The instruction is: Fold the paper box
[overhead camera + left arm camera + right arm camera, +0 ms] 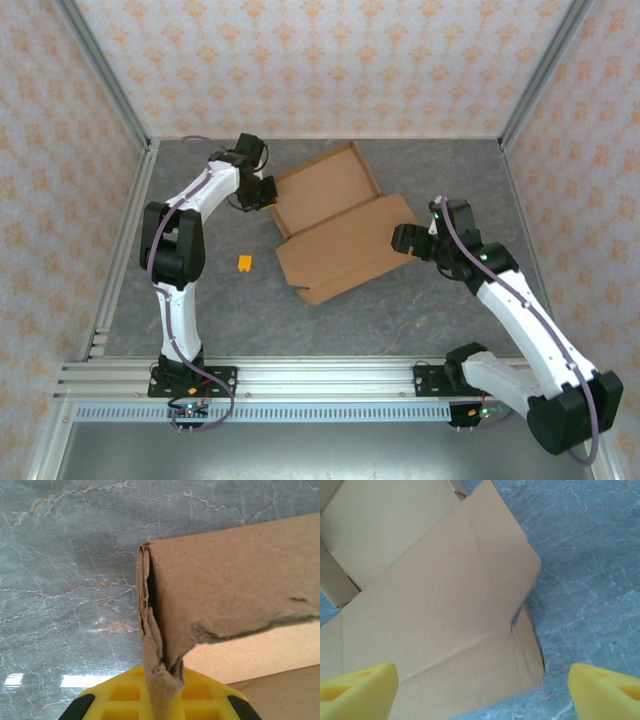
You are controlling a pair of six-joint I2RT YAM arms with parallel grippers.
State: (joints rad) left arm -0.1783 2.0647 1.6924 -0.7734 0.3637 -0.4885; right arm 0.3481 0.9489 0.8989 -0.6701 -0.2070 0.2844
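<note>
Paper box (340, 225): brown cardboard, mid-table toward the far side. A shallow open tray with raised walls sits at the back, and a broad flat lid panel spreads toward the near right.
Tray wall: in the left wrist view a doubled cardboard wall (225, 580) stands upright, its lower edge torn and ragged.
Left gripper (262, 192): clamped tight on the tray's left corner, with the wall's creased end pinched between the yellow pads (127, 705).
Right gripper (403, 239): jaws spread wide, holding nothing, at the lid panel's right edge. Its yellow fingertips (357, 690) stand either side above the cardboard.
Orange-yellow piece (246, 263): lies alone on the table, left of the lid panel and apart from it.
Table (420, 310): grey marbled surface.
</note>
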